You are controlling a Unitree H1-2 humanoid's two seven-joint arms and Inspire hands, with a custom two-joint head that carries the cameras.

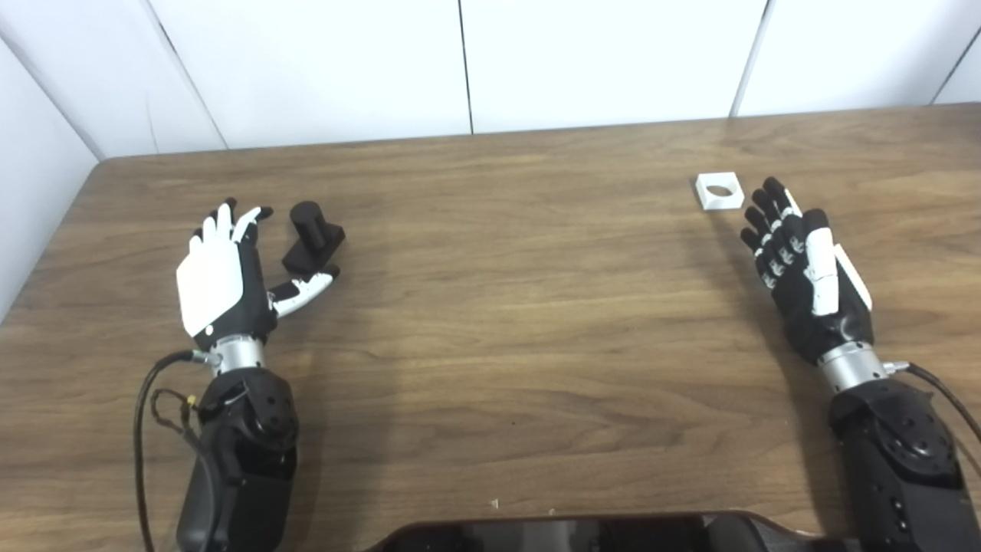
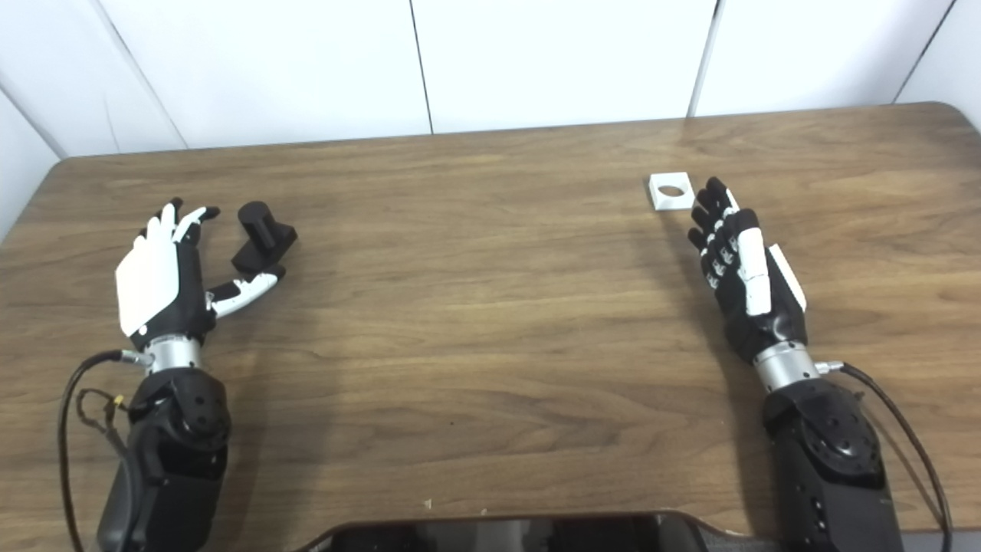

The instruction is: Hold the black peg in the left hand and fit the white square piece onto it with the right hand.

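On the wooden table (image 1: 490, 322) at our left stands the black peg (image 1: 313, 238), just beside our left hand (image 1: 222, 280), whose fingers are spread and hold nothing. Far across at our right lies the white square piece (image 1: 719, 190), close to the fingertips of our right hand (image 1: 805, 276), likewise spread wide and holding nothing

Black peg (image 1: 313, 236): short round post rising from a rectangular black base, matte, standing upright on the wood surface, left of centre in the frame, upper-middle height.

White square piece (image 1: 719, 190): flat white block with a round hole through its middle, lying flat, upper right of the frame. Well apart from the peg.
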